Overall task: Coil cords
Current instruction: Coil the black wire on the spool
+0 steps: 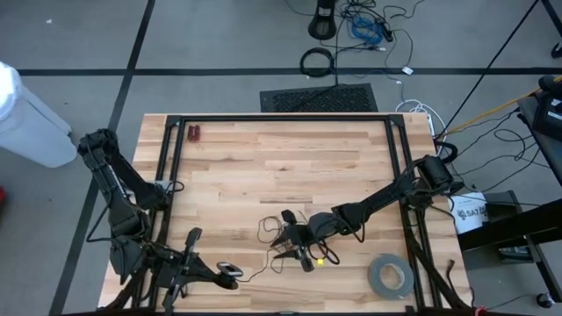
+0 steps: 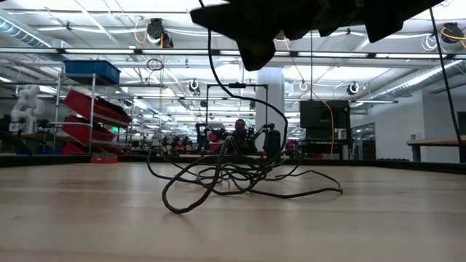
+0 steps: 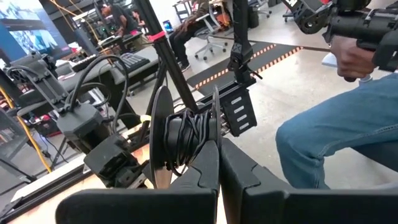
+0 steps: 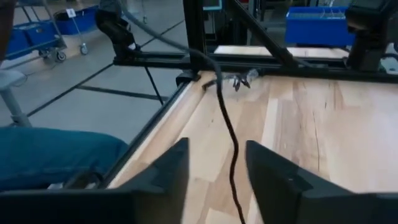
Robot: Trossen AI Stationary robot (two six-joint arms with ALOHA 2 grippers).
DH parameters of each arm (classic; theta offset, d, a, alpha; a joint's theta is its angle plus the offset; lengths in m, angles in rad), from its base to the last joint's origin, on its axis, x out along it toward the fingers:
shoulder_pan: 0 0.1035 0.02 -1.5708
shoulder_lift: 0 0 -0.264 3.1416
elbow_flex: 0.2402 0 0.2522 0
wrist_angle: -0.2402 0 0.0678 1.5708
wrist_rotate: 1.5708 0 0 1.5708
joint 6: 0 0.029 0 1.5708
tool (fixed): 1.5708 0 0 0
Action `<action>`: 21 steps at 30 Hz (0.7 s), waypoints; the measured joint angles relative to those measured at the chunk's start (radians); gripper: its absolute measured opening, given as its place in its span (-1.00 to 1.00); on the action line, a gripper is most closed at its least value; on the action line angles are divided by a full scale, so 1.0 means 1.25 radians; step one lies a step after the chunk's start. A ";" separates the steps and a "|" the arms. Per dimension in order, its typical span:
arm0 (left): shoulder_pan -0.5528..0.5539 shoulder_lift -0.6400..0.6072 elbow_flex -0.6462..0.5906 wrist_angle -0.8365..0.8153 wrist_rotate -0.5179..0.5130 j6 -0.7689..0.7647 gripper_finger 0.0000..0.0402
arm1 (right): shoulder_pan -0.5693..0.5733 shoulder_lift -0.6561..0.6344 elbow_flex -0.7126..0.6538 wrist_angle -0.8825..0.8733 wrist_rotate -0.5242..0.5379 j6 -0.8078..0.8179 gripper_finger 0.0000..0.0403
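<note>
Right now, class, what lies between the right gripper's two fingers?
In the right wrist view, one strand of the thin black cord runs through the open right gripper.

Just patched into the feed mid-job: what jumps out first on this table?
A loose tangle of thin black cord sprawls on the near middle of the wooden table, with the right gripper open right over it, one strand running between its fingers. The left gripper waits shut at the near left edge, and a grey tape roll lies flat near the right corner.
</note>
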 joint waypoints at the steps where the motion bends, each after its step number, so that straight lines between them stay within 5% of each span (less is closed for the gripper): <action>1: 0.000 0.000 0.000 0.000 0.000 0.003 -1.00 | 0.000 0.000 0.000 0.003 0.000 0.000 -0.40; 7: 0.009 0.000 0.000 0.019 0.000 0.024 -1.00 | 0.000 0.000 0.001 0.028 0.006 0.001 -0.95; 16: 0.067 0.006 0.000 0.058 0.011 0.053 -1.00 | 0.008 0.000 0.001 0.038 0.023 0.008 -0.99; 21: 0.097 0.022 0.000 0.126 0.127 0.103 -1.00 | 0.017 0.000 0.001 0.039 0.032 0.007 -1.00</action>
